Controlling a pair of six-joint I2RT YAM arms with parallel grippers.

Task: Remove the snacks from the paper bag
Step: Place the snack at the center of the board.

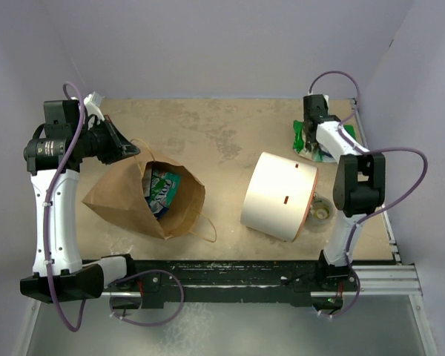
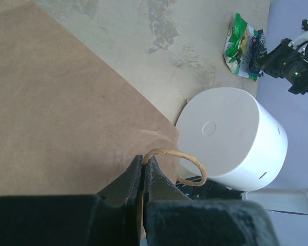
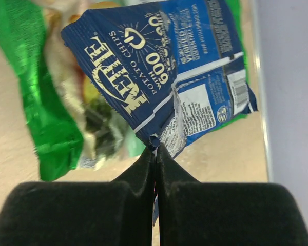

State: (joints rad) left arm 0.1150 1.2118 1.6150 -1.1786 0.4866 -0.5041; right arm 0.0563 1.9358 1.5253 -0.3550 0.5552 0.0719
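As left hand [image 2: 143, 160] pinches bag [image 2: 56, 102], right hand [image 3: 155, 149] pinches blue packet [image 3: 159, 66].

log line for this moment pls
left pincer: shut on paper bag handle | right pincer: shut on blue packet by green packet, outside bag | in bag: teal packet

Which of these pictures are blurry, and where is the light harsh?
Top view: even, soft light, faint shadows, little glare. Left wrist view: the left end effector is a dark blur near the lens; paper bag and white cylinder look sharper. Right wrist view: print on the blue packet is readable, the green packet beside it smeared out of focus.
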